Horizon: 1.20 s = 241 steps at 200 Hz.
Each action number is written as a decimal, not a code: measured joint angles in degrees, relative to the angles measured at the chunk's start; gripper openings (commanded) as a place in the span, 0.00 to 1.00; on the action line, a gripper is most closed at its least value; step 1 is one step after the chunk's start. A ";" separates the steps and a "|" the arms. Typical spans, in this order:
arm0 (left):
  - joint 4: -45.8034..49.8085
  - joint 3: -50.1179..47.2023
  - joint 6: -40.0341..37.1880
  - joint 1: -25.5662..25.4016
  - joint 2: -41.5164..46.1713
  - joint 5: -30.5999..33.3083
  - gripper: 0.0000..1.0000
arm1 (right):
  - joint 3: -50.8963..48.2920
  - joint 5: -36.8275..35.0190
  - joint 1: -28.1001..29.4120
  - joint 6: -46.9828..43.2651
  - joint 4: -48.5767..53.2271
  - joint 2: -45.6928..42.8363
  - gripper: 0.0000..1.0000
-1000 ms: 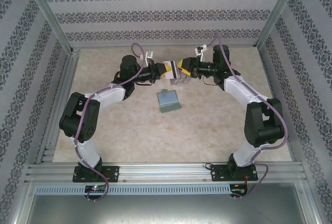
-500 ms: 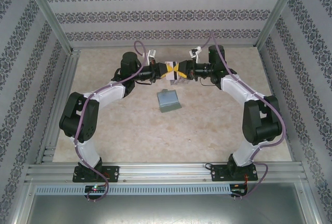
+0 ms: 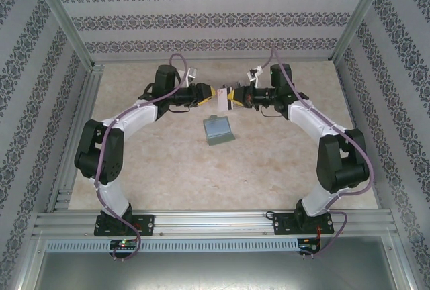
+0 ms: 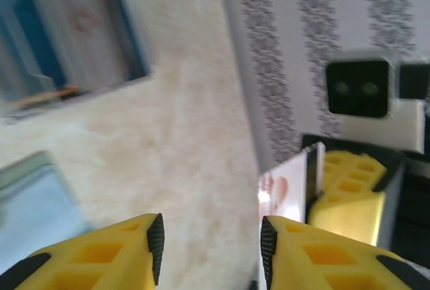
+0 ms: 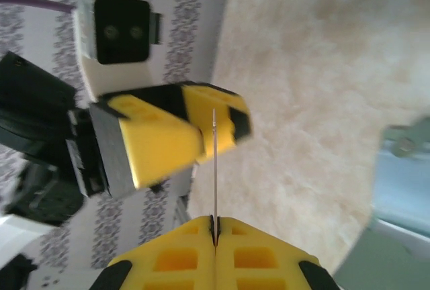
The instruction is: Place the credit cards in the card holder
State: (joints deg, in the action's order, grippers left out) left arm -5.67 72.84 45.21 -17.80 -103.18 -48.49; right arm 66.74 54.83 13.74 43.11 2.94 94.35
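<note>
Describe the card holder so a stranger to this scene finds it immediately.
On the beige table, look just nearer the arm bases than the gap between the left gripper and right gripper. The card holder stands there, grey-green; the white card is pinched aloft in the right gripper.

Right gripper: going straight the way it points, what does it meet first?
The yellow-fingered left gripper, facing it head-on; the thin pale card clamped in the right gripper would likely touch first. Gap unclear.

It is a lab test cell. An aluminium frame [image 3: 215,219] and patterned wall panels [image 3: 215,21] enclose the table [image 3: 201,176].
</note>
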 measured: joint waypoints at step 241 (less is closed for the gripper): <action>12.09 1.01 -10.05 1.84 -8.13 6.73 0.43 | -10.27 -34.21 8.09 -15.76 21.05 -4.90 0.00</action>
State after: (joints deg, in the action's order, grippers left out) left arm 6.42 73.84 35.16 -15.97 -111.31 -41.76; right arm 56.47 20.62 21.82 27.35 23.99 89.45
